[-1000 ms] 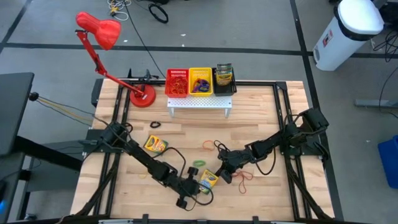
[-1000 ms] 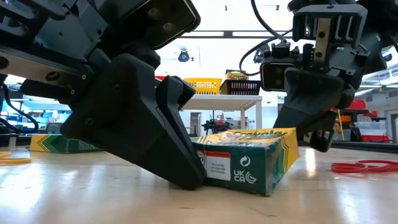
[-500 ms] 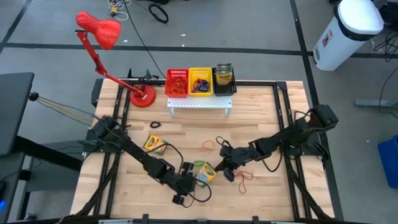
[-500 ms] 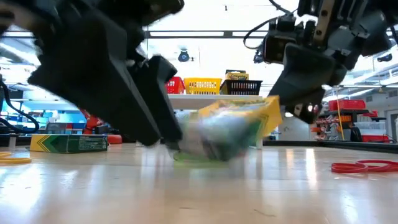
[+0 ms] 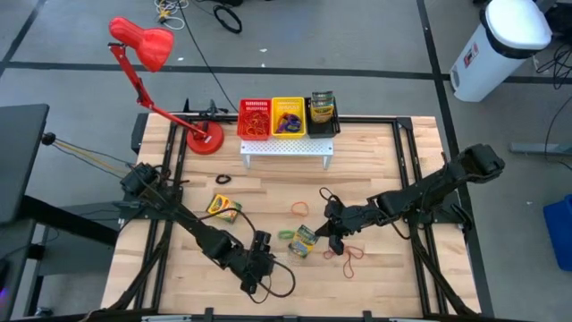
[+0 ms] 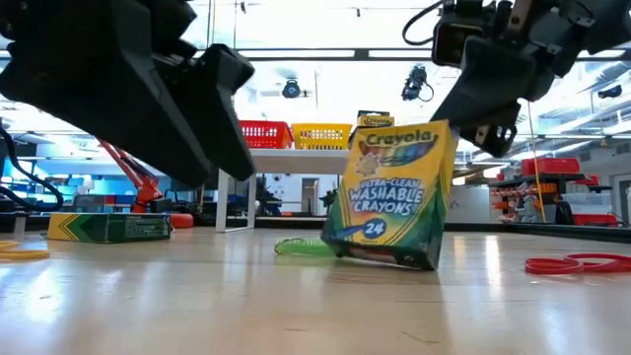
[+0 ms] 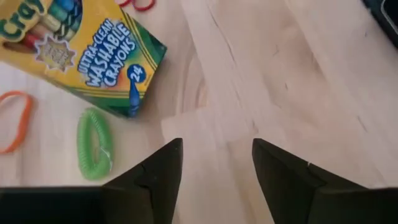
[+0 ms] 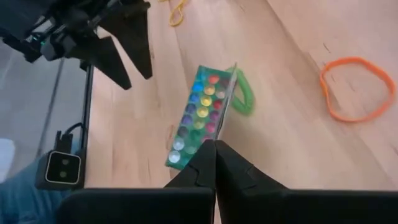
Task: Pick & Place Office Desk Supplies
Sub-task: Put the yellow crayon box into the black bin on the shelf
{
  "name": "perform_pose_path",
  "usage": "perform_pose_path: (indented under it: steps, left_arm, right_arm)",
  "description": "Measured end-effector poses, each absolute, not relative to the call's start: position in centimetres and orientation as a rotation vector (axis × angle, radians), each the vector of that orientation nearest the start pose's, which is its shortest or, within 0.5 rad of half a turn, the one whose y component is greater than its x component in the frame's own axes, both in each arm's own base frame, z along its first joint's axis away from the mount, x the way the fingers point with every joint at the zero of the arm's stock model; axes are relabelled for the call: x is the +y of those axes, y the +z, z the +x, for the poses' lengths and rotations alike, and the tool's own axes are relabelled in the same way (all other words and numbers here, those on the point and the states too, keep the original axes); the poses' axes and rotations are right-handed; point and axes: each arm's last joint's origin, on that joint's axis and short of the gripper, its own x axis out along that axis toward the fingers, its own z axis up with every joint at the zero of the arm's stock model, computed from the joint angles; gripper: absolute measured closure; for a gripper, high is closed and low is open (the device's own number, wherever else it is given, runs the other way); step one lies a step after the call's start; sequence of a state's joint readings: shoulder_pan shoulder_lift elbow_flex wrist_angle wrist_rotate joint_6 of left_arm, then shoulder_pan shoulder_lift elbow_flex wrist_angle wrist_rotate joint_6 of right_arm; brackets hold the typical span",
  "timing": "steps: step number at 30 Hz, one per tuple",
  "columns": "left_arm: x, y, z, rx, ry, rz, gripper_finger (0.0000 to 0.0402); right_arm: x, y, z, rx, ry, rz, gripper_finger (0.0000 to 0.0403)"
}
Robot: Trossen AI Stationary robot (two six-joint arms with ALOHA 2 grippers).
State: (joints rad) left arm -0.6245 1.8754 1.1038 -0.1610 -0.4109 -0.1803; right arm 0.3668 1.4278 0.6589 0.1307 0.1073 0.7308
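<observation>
The crayon box [image 6: 392, 193] stands tilted mid-desk, beside a green band [image 6: 304, 247], just below the right hand [image 5: 332, 238], whose fingers are pressed together on its top edge, holding it up. The left hand [image 7: 214, 167] gapes empty nearby. I count two crayon boxes on the desk [image 5: 375, 170], the second [image 5: 223, 208] farther left, and at least five loose bands.

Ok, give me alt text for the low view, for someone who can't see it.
A crayon box stands tilted on end on the table, a green rubber band beside it. The right gripper hangs at its top corner, the left gripper apart.
</observation>
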Motion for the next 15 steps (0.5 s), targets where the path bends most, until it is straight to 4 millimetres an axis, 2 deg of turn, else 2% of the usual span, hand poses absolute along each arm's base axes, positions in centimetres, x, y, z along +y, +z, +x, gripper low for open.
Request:
perform_pose_path:
  steps: [8,15]
  left_arm:
    - [-20.7,14.5,29.7,0.806,-0.093,0.278,0.0235]
    - [-19.6,13.2,28.0,0.702,-0.11,0.203,0.0266]
  right_arm:
    - [9.9,19.3,26.8,0.708,0.006,0.493,0.0403]
    - [10.5,20.1,27.0,0.712,0.023,0.475,0.0403]
